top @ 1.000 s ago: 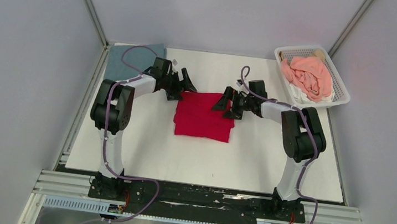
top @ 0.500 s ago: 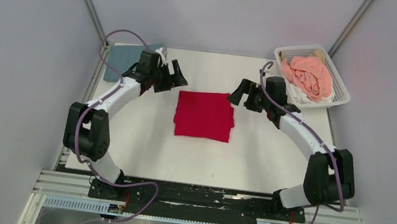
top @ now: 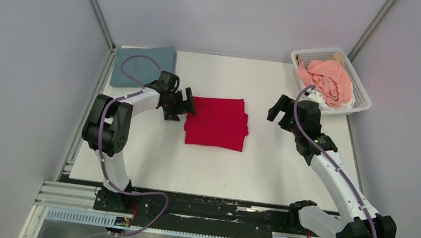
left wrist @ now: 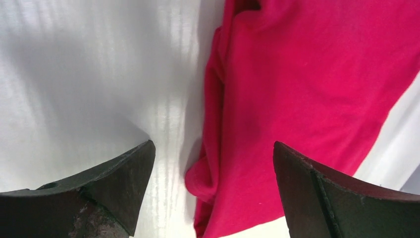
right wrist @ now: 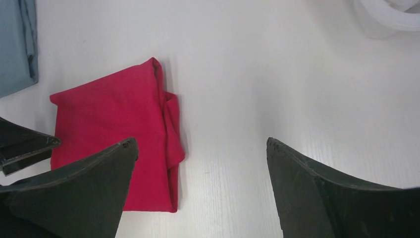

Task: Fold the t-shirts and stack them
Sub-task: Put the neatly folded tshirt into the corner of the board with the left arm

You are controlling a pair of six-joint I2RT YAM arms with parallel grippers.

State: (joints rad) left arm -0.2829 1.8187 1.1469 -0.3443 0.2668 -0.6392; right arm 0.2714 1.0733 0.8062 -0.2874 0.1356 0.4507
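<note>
A folded bright red t-shirt (top: 217, 121) lies mid-table; it also shows in the left wrist view (left wrist: 302, 99) and the right wrist view (right wrist: 114, 134). A folded grey-blue t-shirt (top: 143, 64) lies at the far left corner, its edge in the right wrist view (right wrist: 17, 44). Salmon-pink (top: 327, 79) and white (top: 339, 104) shirts lie crumpled in the basket. My left gripper (top: 185, 103) is open and low at the red shirt's left edge, which sits between its fingers (left wrist: 213, 163). My right gripper (top: 279, 109) is open and empty, raised to the right of the red shirt (right wrist: 200, 146).
The white lattice basket (top: 362, 95) stands at the far right corner of the white table (top: 150, 160); its rim shows in the right wrist view (right wrist: 386, 20). Grey walls enclose the table on three sides.
My left gripper has come down and in to the red shirt's left edge. My right arm has drawn back and away to the right of the shirt. The red shirt has stayed put.
</note>
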